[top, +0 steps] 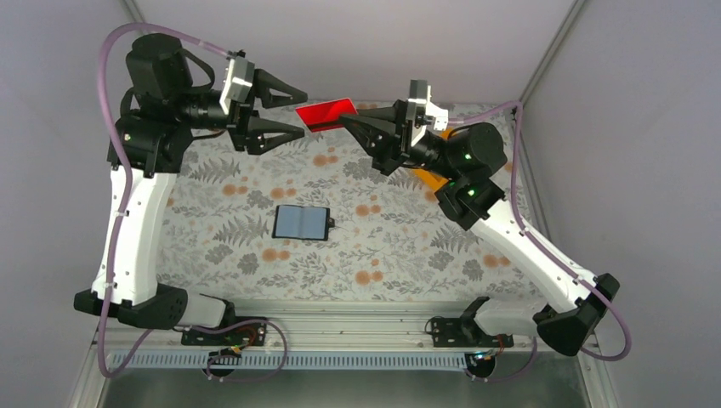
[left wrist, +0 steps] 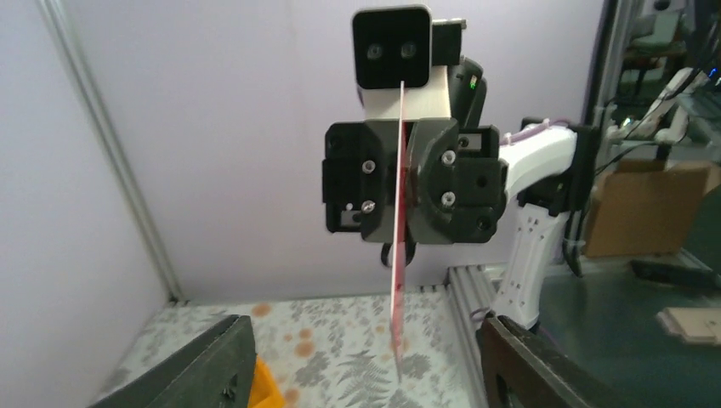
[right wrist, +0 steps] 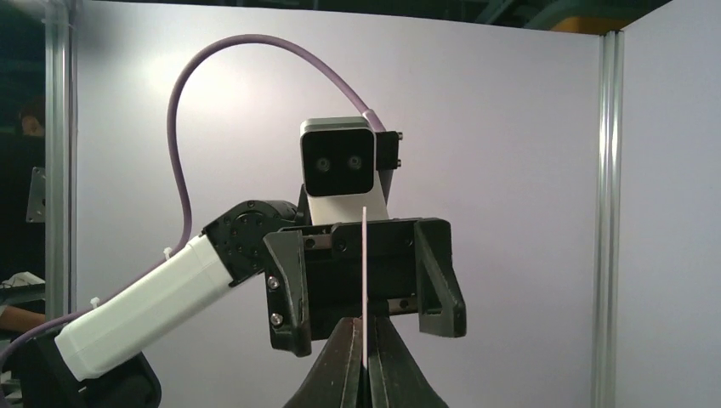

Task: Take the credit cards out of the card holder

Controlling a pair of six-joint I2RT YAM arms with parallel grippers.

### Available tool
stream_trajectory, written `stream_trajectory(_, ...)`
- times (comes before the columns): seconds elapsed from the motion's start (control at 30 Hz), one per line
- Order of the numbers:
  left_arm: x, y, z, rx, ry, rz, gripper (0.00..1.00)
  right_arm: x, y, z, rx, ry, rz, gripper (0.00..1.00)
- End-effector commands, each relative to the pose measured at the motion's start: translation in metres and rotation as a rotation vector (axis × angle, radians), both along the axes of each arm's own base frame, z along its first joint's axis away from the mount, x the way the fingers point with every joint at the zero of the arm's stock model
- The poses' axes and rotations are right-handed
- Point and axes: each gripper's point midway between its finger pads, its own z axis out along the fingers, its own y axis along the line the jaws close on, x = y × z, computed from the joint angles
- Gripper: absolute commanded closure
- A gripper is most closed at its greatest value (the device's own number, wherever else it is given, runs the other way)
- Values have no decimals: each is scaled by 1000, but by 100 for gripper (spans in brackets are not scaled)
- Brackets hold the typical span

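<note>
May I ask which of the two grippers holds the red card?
The right gripper: it is shut on the red card, while the left gripper stands open, its jaws either side of the card without touching.

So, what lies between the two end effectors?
One red credit card: the right end effector is shut on one end, and its free end reaches the open left end effector. The top view shows this.

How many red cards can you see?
1: a card pinched in the right end effector, up in the air. More may hide inside the wallet.
</note>
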Motion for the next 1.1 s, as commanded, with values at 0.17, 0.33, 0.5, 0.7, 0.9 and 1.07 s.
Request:
stream_trajectory(0.17, -17, -22, 3, -9, 36, -96, 91, -14, -7, 19, 49, -45, 0, 96)
stream_trajectory(0.33, -8, -21, -3, 16, 14, -6, 98, -6, 11, 4, -149, -63, -19, 78)
stream_trajectory(0.5, 35, -3, -51, 231, -114, 292, 98, 26, -2, -28, -511, -106, -272, 27)
stream_trajectory(0.7, 66, 15, -105, 498, -242, 427, 98, 39, -14, -107, -872, -338, -378, 20)
stream_trajectory(0.9, 61, 0, -132, 617, -266, 383, 98, 52, 9, -101, -913, -535, -487, 23)
stream_trajectory(1.07, 58, -10, -149, 656, -260, 347, 98, 60, 29, -121, -986, -612, -520, 41)
